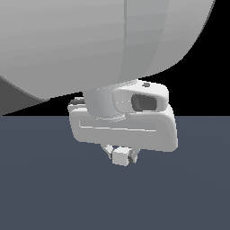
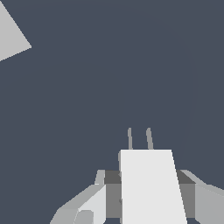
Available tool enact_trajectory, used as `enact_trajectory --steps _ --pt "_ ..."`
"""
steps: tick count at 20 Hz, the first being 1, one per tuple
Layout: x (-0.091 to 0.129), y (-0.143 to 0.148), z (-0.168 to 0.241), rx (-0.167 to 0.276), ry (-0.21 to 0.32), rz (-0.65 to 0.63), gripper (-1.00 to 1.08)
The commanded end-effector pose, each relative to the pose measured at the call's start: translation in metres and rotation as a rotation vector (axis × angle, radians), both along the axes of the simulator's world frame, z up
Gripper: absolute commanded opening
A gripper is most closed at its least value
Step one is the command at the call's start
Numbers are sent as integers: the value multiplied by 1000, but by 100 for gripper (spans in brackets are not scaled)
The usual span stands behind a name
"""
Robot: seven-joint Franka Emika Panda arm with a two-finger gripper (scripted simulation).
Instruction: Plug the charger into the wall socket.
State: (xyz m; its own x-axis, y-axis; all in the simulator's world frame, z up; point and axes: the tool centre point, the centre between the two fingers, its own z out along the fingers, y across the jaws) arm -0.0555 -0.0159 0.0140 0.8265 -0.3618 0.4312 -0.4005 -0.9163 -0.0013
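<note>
Since the arm body fills most of the exterior view, there's not much to go on there, but the key bit shows: the gripper (image 1: 121,155) hangs under the wrist, above the dark table (image 1: 45,188), and the charger (image 1: 121,157) sits pinched between the jaws, clear of the surface. So the jaws are clenched on the charger, with the block poking out below the hand. No socket anywhere in this view, so you can't judge the gap from here.

Switching to the wrist view, it gets more useful. The charger (image 2: 151,186) is front and centre between the fingers (image 2: 94,203), and its two thin prongs (image 2: 140,139) stick out the far end, pointing away from the hand. Off in one corner there's a pale flat shape (image 2: 11,33), cut off by the frame. I'd guess that's the wall socket, but the holes aren't visible, so I can't say for sure.

My take on doing this step well: it's still the carry-and-line-up phase. The prongs point nowhere near that plate, so swing the hand until the plate sits dead ahead of the prongs and its face is square to them. Keep the grip firm so the block doesn't twist. Only push in once both holes are lined up, slow and straight.
</note>
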Motion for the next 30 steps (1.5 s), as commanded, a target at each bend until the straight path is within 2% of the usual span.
enact_trajectory --steps 1,7,21,30 --pt "1 1 3 0 -1 19 -100" --pt "6 8 15 -3 -4 114 -100" --pt "18 36 58 -9 -9 448 -100" --pt "20 50 76 -8 -8 596 -100"
